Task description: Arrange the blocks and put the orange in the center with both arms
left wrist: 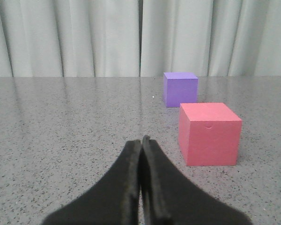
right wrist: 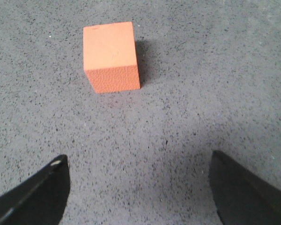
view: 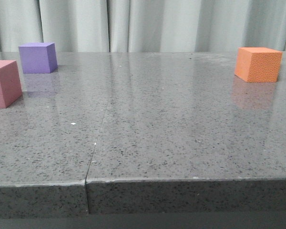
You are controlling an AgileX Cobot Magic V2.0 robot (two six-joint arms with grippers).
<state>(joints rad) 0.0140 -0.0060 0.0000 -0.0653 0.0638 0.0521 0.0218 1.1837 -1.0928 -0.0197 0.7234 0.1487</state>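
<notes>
The orange cube [view: 258,64] stands at the far right of the grey table; in the right wrist view it [right wrist: 111,57] lies well ahead of my right gripper [right wrist: 138,159], which is open wide and empty above the table. The purple cube [view: 37,57] stands at the far left, and the pink cube [view: 4,83] sits nearer, at the left edge of the front view. In the left wrist view my left gripper [left wrist: 141,140] is shut and empty, low over the table, with the pink cube [left wrist: 209,133] a short way ahead and to one side, and the purple cube [left wrist: 180,88] beyond it. Neither gripper shows in the front view.
The speckled grey stone table [view: 171,124] has a seam [view: 97,138] running from its front edge toward the back. Pale curtains [view: 148,24] hang behind the far edge. The front edge [view: 181,180] is near the camera.
</notes>
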